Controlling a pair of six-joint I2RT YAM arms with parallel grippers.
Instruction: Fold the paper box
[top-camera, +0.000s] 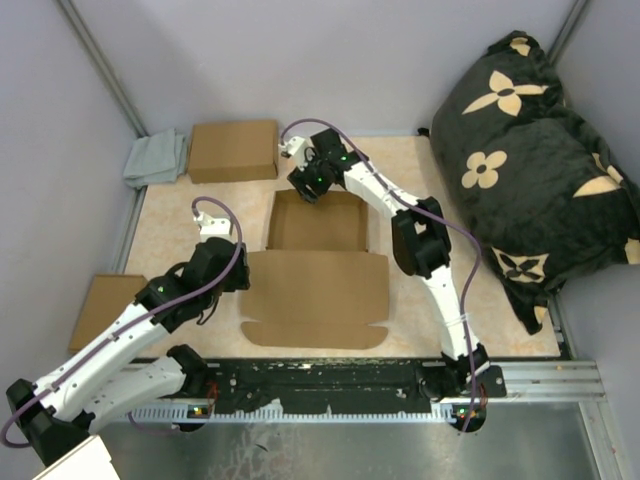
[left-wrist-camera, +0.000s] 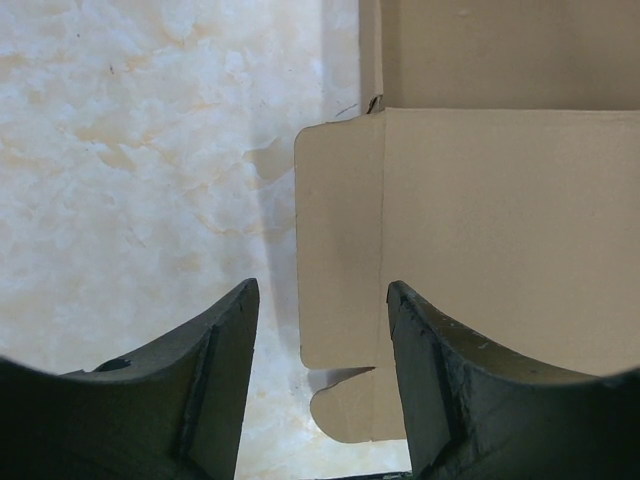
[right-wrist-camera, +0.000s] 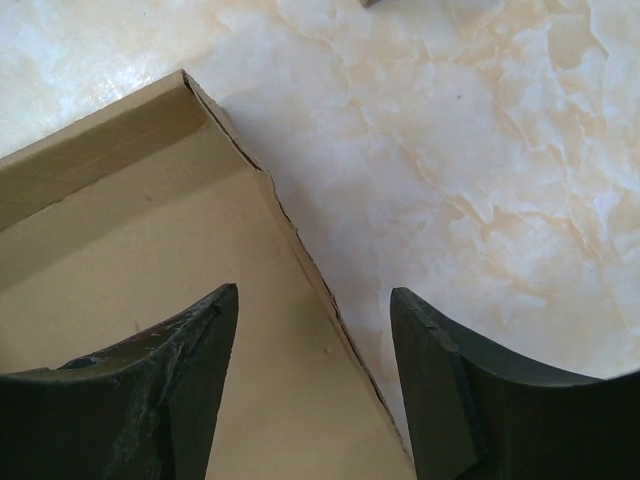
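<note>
The paper box (top-camera: 316, 262) is plain brown cardboard, lying in the middle of the table. Its far half forms a shallow tray with raised walls; its near half lies flat as a lid panel with side flaps and a front tab. My left gripper (top-camera: 232, 262) is open at the lid's left edge; in the left wrist view its jaws (left-wrist-camera: 322, 300) straddle the lid's left side flap (left-wrist-camera: 338, 240) from above. My right gripper (top-camera: 305, 186) is open over the tray's far wall; in the right wrist view its jaws (right-wrist-camera: 312, 300) straddle that wall's top edge (right-wrist-camera: 300, 245).
A closed brown cardboard box (top-camera: 233, 150) stands at the back left beside a grey cloth (top-camera: 157, 158). Another cardboard piece (top-camera: 103, 306) lies at the left edge. A large black cushion with tan flowers (top-camera: 530, 150) fills the right side. A black rail (top-camera: 330, 380) runs along the near edge.
</note>
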